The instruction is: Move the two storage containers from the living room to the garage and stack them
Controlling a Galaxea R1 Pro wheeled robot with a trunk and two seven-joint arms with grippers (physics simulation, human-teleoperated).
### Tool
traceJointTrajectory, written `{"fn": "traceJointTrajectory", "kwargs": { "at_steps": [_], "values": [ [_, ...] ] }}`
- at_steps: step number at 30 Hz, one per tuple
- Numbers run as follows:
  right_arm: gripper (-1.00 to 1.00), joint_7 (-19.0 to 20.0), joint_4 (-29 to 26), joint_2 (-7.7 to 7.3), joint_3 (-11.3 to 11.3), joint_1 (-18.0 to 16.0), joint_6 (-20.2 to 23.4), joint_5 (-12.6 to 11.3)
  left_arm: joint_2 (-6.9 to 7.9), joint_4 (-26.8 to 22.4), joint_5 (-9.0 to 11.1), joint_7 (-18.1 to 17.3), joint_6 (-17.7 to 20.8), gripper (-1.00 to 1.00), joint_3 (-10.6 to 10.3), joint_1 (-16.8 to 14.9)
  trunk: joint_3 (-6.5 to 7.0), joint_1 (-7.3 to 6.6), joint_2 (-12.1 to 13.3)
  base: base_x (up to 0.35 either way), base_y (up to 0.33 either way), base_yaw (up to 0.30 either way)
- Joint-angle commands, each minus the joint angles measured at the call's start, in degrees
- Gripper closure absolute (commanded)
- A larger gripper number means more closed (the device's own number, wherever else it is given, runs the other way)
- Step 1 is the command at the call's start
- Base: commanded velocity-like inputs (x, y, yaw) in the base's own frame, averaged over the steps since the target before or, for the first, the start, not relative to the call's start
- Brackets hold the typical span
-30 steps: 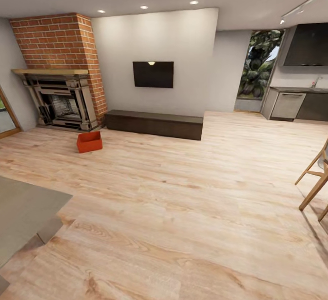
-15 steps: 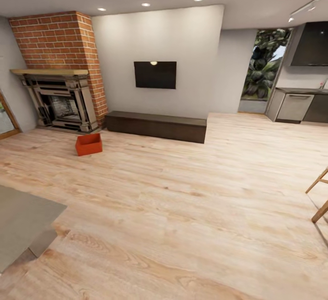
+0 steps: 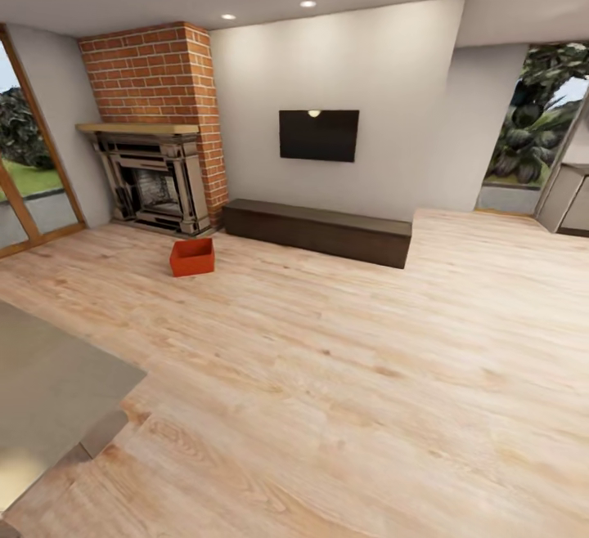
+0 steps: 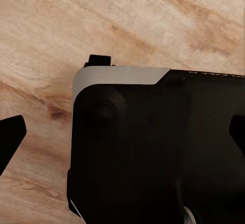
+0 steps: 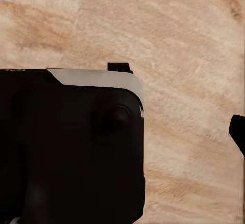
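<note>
**Swinging the view left, one bin lining up ahead**

I'm rolling through the living room (image 3: 327, 374), and its wood plank floor is spreading out wide in front of me. Against a second ago, the whole picture has slid to the right: the kitchen units and the wooden chair legs have dropped off the right edge, and a glass door (image 3: 33, 170) is now coming in on the left. That is my camera turning, not the furniture moving.

The brick fireplace (image 3: 155, 154) is now sitting nearer the middle, with the wall TV (image 3: 318, 135) and the long dark bench (image 3: 319, 231) beside it. A grey table corner (image 3: 57, 391) is showing at lower left.

One storage container (image 3: 192, 257) is standing upright on the planks, just in front of the fireplace and near the bench's left end, well apart from me. The turn is bringing it closer to centre, so I'm judging this as the approach leg, with all the carrying yet to do. I'm not spotting the second bin from here.

The left claw (image 4: 122, 137) is hanging over the planks with its dark tips spread wide, released and empty. On the right claw (image 5: 240, 132) I'm only catching one tip at the frame's edge, so I cannot tell its state.
</note>
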Motion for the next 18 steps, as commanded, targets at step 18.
{"fn": "traceJointTrajectory", "kwargs": {
  "at_steps": [18],
  "values": [
    [-1.0, -0.1, 0.1, -0.06, 0.5, 0.0, -0.2, -0.6, 0.0, 0.1, 0.6, -0.2, -0.2, -1.0, -0.1, -0.1, -0.07, 0.04, 0.0, 0.322, 0.0, 0.149]
  ]
}}
